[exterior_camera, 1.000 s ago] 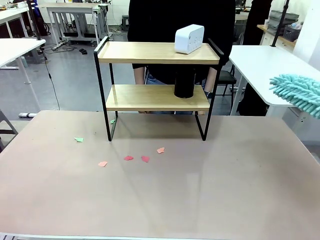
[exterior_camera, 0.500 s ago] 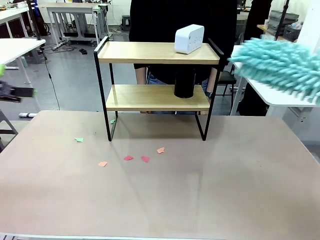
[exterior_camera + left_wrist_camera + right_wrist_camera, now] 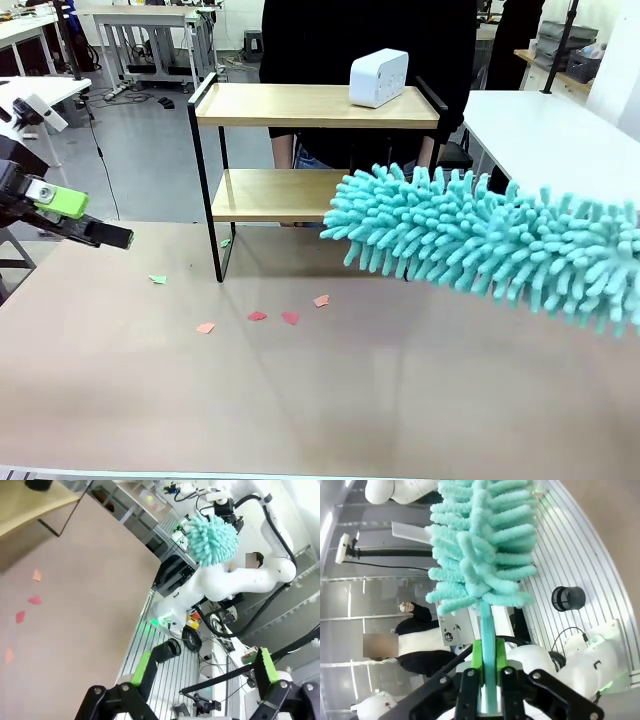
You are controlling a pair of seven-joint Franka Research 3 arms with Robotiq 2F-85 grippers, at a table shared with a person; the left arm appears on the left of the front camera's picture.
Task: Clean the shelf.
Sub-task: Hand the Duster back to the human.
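Dusting hasn't begun, by your front view: two-tier wooden shelf in black metal frame (image 3: 315,170) stands at twelve o'clock on the bench (image 3: 400,400). Right pincer (image 3: 489,680) clamps the fluffy teal duster (image 3: 480,240); left pincer (image 3: 200,677) gapes empty.

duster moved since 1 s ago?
Yes. The duster swept leftward from the front view's right edge and now crosses in front of the shelf, covering its lower board's right end.

Wooden shelf (image 3: 300,106) boards, fluffy chenille duster (image 3: 480,240)

Duster (image 3: 480,240) swung before shelf (image 3: 300,150); left claw (image 3: 95,225) apparently advanced.
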